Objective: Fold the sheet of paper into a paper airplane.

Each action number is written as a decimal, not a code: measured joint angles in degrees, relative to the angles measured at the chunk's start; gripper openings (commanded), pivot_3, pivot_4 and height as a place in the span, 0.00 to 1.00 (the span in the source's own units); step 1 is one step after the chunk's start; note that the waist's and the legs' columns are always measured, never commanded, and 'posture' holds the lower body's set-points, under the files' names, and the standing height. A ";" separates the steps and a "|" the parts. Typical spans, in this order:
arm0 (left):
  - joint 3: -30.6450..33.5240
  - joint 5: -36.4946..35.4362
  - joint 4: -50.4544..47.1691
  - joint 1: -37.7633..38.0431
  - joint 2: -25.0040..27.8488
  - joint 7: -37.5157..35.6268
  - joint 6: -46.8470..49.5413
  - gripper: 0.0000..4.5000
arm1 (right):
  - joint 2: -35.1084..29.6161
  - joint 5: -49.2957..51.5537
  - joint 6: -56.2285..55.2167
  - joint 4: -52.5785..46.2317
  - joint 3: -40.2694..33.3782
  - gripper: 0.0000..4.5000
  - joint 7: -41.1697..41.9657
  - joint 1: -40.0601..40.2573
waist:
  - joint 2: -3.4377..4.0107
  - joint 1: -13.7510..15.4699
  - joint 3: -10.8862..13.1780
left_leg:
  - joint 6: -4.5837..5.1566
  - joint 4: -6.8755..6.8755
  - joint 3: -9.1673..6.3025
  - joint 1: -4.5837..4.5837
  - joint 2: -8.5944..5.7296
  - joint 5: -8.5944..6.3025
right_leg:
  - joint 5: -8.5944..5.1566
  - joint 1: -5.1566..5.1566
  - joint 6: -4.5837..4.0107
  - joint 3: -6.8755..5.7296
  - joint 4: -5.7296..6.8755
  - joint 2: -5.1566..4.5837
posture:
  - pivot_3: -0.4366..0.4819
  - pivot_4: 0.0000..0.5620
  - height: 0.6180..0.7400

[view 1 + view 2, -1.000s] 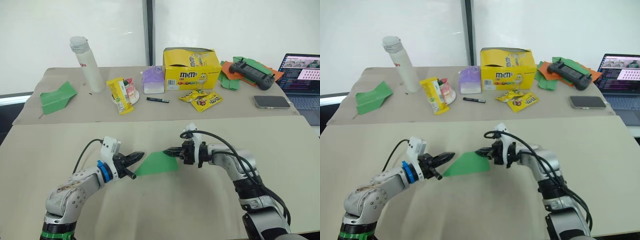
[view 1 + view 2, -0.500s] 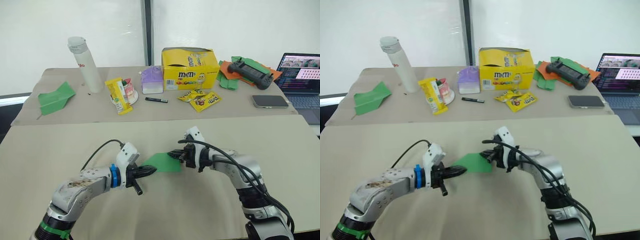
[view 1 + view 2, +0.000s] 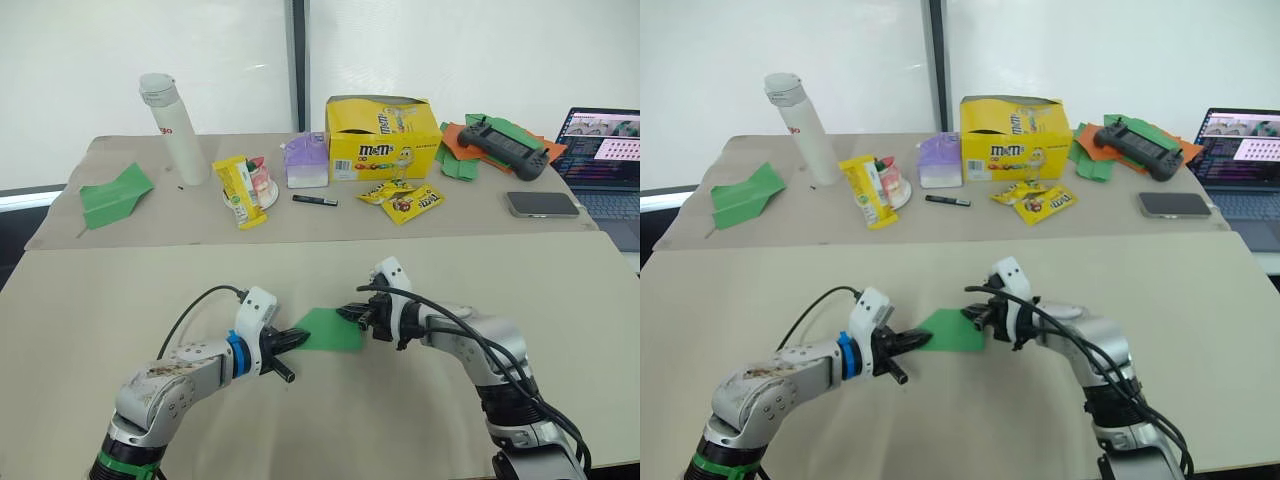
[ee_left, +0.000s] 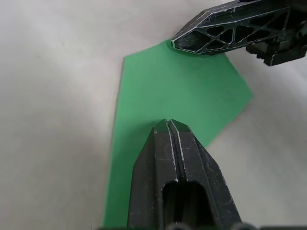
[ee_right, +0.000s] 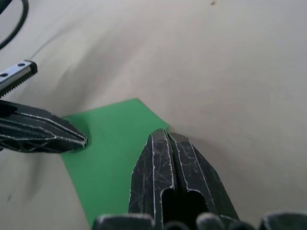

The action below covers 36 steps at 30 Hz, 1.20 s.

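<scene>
Centrally, green sheet of paper (image 3: 330,331), (folded) between end effectors

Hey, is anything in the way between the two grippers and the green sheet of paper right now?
Nothing visible is. The left gripper and the right gripper both have their shut fingers right on the sheet of paper, at opposite ends. The snacks and the yellow box sit on the far table.

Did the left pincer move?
Yes. The left pincer slid right along the table, closer to the right pincer, onto the paper.
</scene>
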 measured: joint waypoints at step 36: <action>2.50 -5.70 1.67 0.88 -1.70 -0.01 4.95 0.00 | -11.77 -27.38 -90.27 25.90 12.74 0.00 25.27 1.20 | -0.01 0.50 0.00 | -0.01 0.04 -0.02 0.80 -0.01 -0.01 | -0.03 0.92 0.04 -0.02 -0.13 -0.10 | 0.48 0.27 1.00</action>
